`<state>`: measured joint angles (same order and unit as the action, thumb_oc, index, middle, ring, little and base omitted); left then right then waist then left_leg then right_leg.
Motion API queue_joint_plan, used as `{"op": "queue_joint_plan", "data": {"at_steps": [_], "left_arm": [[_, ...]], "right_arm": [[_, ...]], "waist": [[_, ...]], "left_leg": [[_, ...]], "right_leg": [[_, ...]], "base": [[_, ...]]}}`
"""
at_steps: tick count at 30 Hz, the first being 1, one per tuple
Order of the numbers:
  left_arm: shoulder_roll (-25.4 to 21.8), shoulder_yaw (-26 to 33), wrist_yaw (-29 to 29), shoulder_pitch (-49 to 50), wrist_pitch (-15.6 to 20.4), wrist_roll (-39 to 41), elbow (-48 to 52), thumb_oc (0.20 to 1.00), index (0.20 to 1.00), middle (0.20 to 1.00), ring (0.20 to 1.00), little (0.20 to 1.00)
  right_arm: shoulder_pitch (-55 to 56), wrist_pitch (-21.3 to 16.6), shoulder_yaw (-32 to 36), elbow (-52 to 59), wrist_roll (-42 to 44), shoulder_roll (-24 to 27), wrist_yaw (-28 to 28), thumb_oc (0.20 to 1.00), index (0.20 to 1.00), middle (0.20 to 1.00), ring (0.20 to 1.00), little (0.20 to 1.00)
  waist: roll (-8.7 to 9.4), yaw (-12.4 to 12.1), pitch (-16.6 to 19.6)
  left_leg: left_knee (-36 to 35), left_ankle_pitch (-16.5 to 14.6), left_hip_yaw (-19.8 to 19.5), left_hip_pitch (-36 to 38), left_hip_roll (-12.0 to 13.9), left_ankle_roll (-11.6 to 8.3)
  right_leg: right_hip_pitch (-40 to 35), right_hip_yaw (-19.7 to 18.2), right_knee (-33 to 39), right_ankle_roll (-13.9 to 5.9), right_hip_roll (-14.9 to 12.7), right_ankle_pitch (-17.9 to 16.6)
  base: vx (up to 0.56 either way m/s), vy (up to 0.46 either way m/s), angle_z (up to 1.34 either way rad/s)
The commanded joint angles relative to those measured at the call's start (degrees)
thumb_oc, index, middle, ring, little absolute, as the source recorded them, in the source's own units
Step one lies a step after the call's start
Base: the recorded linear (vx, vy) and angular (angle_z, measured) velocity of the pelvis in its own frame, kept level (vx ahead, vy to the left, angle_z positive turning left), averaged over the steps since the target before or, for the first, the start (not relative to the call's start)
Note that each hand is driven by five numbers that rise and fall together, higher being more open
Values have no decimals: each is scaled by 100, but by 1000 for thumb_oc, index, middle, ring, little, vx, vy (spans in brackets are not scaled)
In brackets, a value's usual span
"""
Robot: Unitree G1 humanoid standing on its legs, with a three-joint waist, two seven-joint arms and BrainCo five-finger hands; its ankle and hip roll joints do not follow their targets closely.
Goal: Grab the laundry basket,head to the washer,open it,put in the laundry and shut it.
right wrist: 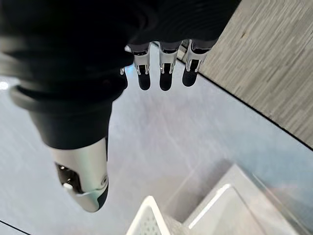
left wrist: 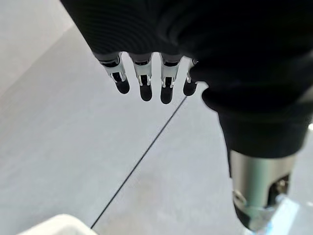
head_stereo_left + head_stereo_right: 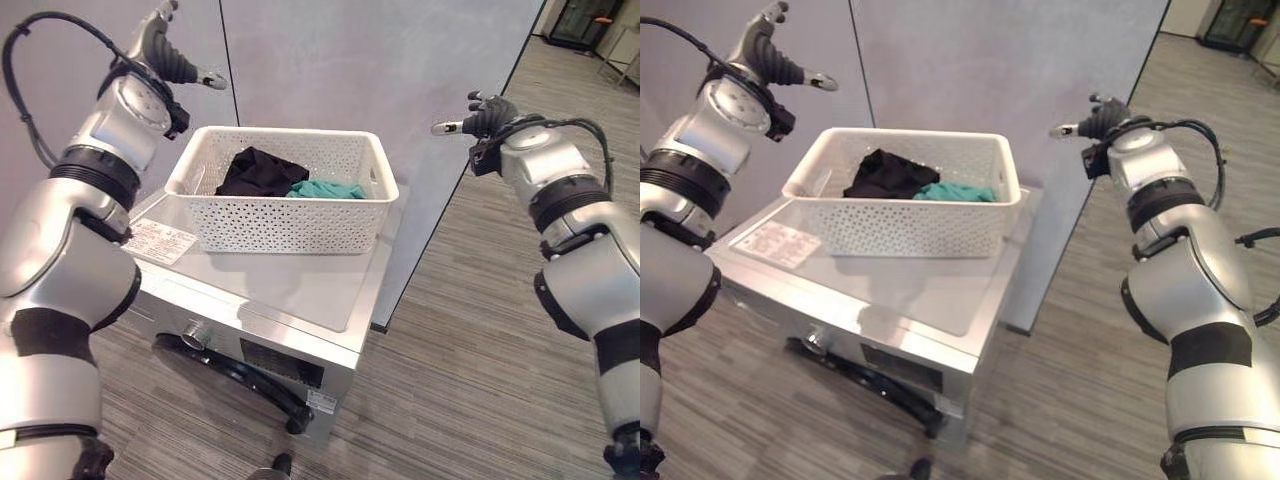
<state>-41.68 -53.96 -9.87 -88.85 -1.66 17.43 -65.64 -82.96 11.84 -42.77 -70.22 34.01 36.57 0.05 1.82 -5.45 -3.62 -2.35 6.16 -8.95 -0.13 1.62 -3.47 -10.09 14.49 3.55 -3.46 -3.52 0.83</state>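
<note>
A white perforated laundry basket stands on top of the silver washer. Inside it lie a black garment and a teal garment. My left hand is raised above and to the left of the basket, fingers straight, holding nothing; its fingers point at the grey wall. My right hand hovers to the right of the basket, open and empty, with its fingers extended. The washer's dark round door shows low on its front.
A grey panel wall rises right behind the washer. A white label sheet lies on the washer top left of the basket. Striped grey floor spreads to the right. Dark furniture stands far back right.
</note>
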Motion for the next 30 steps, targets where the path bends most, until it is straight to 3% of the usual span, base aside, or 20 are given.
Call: {"op": "queue_joint_plan", "data": {"at_steps": [1, 19, 30], "left_arm": [[-239, 82, -132, -559, 251, -16, -415, 1000, 1000, 1000, 1000, 1000], [-1066, 771, -102, 406, 410, 71, 975, 1000, 1000, 1000, 1000, 1000], [-1990, 2157, -67, 2300, 476, -228, 2758, 1000, 1000, 1000, 1000, 1000]], "right_arm": [[-362, -407, -94, -15, 110, 415, -158, 1000, 1000, 1000, 1000, 1000], [1571, -696, 865, 1132, -123, 998, -203, 1000, 1000, 1000, 1000, 1000], [3950, -853, 2519, 2311, -378, 1504, -168, 1000, 1000, 1000, 1000, 1000]], "waist": [[-53, -117, 128], [-159, -133, -140], [-228, -129, -181]], "left_leg": [[-217, -439, 56, 257, 382, -54], [30, -125, -385, -154, 667, -281], [36, -85, -534, -220, 749, -354]], "right_leg": [[-2, 449, -276, -294, -394, 480], [-21, 629, -264, 76, 29, 710], [-99, 818, -234, 170, 112, 775]], "base": [[-42, -54, 6], [-63, -90, 12], [-16, -34, 11]]}}
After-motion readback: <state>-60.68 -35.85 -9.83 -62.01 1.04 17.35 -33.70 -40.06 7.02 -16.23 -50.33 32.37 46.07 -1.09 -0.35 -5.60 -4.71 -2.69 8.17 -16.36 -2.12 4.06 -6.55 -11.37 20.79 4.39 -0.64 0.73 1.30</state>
